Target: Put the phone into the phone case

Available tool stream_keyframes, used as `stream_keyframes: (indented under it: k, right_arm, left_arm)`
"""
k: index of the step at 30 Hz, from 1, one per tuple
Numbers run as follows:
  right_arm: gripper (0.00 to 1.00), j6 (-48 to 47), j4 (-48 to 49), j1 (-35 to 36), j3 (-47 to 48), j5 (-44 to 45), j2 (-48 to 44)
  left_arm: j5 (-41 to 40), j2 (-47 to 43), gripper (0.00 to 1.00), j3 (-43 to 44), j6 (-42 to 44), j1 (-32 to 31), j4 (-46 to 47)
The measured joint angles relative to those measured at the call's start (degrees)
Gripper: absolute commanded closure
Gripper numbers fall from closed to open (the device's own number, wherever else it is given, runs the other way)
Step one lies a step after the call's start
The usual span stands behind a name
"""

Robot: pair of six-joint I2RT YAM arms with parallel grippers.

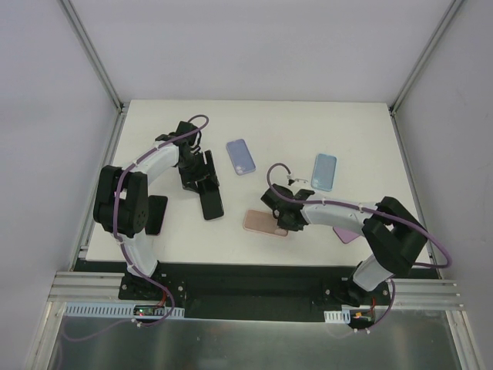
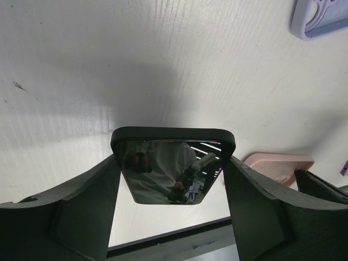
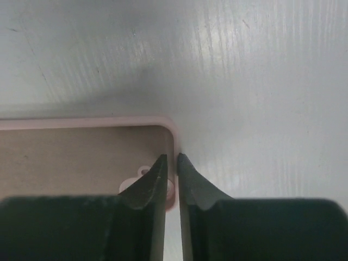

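Zero insertion so far: phone (image 1: 213, 204) not in any case yet. Reads as the staging step, one arm per item.

White table (image 1: 354, 123) carrying several loose cases plus both arms. Pink case (image 3: 81, 157) lying open side up toward the near edge, interior bare in the right wrist view. Lilac case (image 1: 240, 156) and blue case (image 1: 325, 171) further back, well apart from the action, nothing visible in either.

Black phone sitting left of the pink case and apart from it, clamped across its width by the left gripper (image 2: 173, 163). Right gripper (image 3: 169, 159) at the pink case's corner, fingers almost together astride the side wall. Looks like a pinch, though contact is hard to confirm at this angle.

Remaining, as a judgement: carry phone over pink case, square up edges, press down until seated all round.
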Motion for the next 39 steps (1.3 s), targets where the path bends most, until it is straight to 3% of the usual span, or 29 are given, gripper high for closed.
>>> stream_keyframes:
  k: [5,9,19,29,32,35,37,38,39]
  right_arm:
    - [0.99,-6.71,1.40,0.00,-0.39,0.02,0.07]
    - [0.93,-19.74,4.42,0.02,-0.39,-1.36,0.04]
    - [0.90,-68.28,7.50,-10.34,16.92,-24.83,5.81]
    - [0.90,-94.99,6.29,-10.01,20.17,-39.95,11.37]
    - [0.85,-99.41,5.05,-10.01,21.59,-42.40,13.14]
    - [0.70,-102.60,4.17,-10.03,23.21,-43.04,14.71]
    - [0.39,-103.16,4.15,-10.14,24.37,-43.08,15.41]
    - [0.33,-103.38,4.33,-10.25,25.16,-43.06,15.69]
    - [0.33,-102.47,4.52,-10.43,25.59,-43.04,15.72]
  left_arm:
    - [0.42,0.00,1.00,0.00,0.96,0.00,0.02]
    - [1.40,-0.20,1.00,-0.50,1.88,0.00,0.37]
    - [3.06,-4.22,1.00,-4.85,3.06,0.00,1.60]
    - [7.80,-6.36,1.00,-8.66,5.64,0.00,1.66]
    - [9.49,-6.36,1.00,-8.87,6.10,0.00,1.66]
    - [10.45,-6.36,1.00,-8.90,6.19,0.00,1.77]
    - [10.95,-6.36,1.00,-8.90,6.19,0.00,1.92]
    - [11.39,-6.36,1.00,-8.90,6.19,0.00,2.05]
    - [11.76,-6.36,1.00,-8.92,6.19,0.00,2.14]
